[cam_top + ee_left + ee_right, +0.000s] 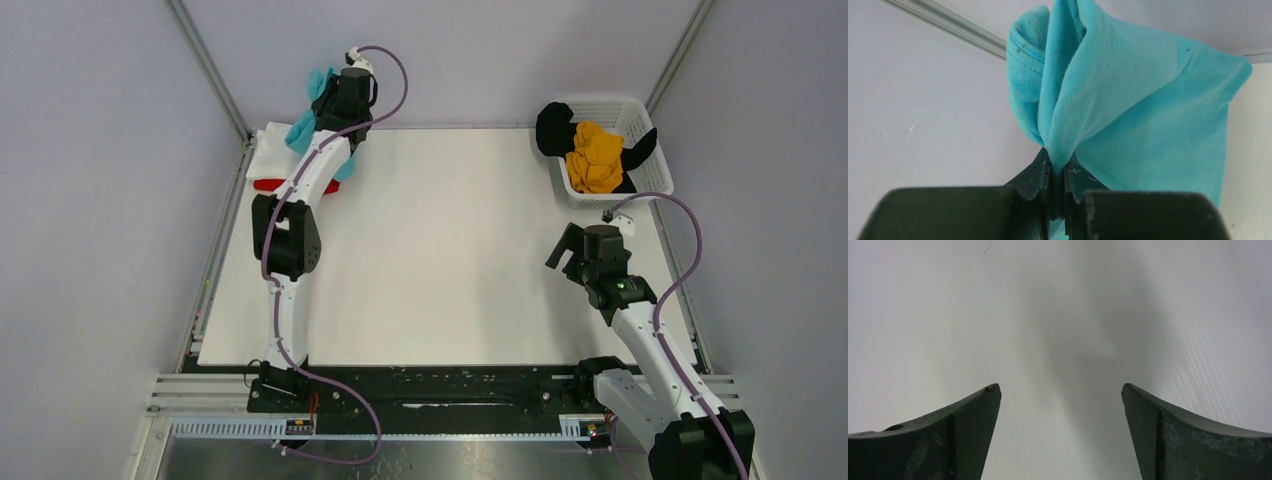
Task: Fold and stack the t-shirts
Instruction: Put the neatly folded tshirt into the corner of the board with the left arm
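The left gripper [1057, 167] pinches a bunched fold of the turquoise t-shirt [1148, 110] at the table's [450, 250] far-left corner, apparently over the white t-shirt [268, 155] and red t-shirt [268, 185]. The right gripper [1060, 392] gapes, empty, above the table near the mesh basket [655, 178].

— What carries it all?
— A flat, white, rectangular bench [450, 250]. Its matte surface shows fine ribbing up close.
— What lies on it?
— In the far left corner there's a folded white cloth t-shirt [268, 150]. A red cloth t-shirt [275, 185] shows from under its near edge, flat against the bench.
— Anything on the other side?
— A white plastic mesh basket [612, 102] stands in the far right corner, turned slightly askew and well apart from the two shirts.
— Does the basket overhang?
— Cannot tell from above.
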You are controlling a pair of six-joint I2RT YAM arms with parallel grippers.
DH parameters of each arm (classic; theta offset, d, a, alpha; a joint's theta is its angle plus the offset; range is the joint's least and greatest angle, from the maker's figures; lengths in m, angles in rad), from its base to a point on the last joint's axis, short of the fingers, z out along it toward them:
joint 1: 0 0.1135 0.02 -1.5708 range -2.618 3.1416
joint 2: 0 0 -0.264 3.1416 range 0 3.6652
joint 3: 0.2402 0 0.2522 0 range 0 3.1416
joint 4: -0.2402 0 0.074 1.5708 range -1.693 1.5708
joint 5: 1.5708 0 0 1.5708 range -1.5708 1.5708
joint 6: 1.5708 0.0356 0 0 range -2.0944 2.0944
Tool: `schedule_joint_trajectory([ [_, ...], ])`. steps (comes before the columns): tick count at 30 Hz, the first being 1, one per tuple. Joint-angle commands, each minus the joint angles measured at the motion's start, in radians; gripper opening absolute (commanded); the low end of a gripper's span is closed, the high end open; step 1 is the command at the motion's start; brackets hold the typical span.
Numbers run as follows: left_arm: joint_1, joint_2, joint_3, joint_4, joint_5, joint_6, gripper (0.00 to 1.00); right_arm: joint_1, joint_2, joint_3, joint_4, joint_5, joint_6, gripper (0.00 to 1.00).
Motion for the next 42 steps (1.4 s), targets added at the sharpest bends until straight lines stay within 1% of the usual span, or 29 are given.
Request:
schedule_joint_trajectory([
  [1,0.022,-0.043,0.077,0.053,0.001,0.021,0.0,-0.001,0.006,0.02,0.025,0.029,-0.01,1.0],
  [7,0.047,-0.028,0.093,0.049,0.02,-0.008,0.0,-0.001,0.024,0.026,0.025,0.032,-0.009,1.0],
  [12,0.071,-0.014,0.113,0.036,0.067,-0.016,0.0,-0.001,0.04,0.031,0.023,0.038,-0.009,0.99],
  [17,0.08,0.015,0.094,0.086,0.075,0.024,0.0,-0.001,0.064,0.04,0.017,0.045,-0.013,0.99],
  [22,0.104,0.07,0.089,0.104,0.088,0.021,0.0,-0.001,0.079,0.044,0.018,0.054,-0.013,1.0],
  [27,0.132,0.142,0.115,0.17,0.09,0.037,0.0,-0.001,0.097,0.052,0.015,0.054,-0.014,1.0],
  [30,0.152,0.181,0.116,0.247,0.079,0.068,0.0,-0.001,0.102,0.052,0.012,0.057,-0.014,0.99],
  [36,0.197,0.217,0.134,0.263,0.12,0.034,0.0,-0.001,0.121,0.062,0.014,0.056,-0.014,0.99],
  [40,0.225,0.23,0.137,0.271,0.15,0.008,0.04,-0.001,0.136,0.069,0.006,0.057,-0.016,1.0],
  [42,0.238,0.238,0.147,0.27,0.16,-0.012,0.07,-0.001,0.14,0.071,0.006,0.054,-0.016,0.99],
])
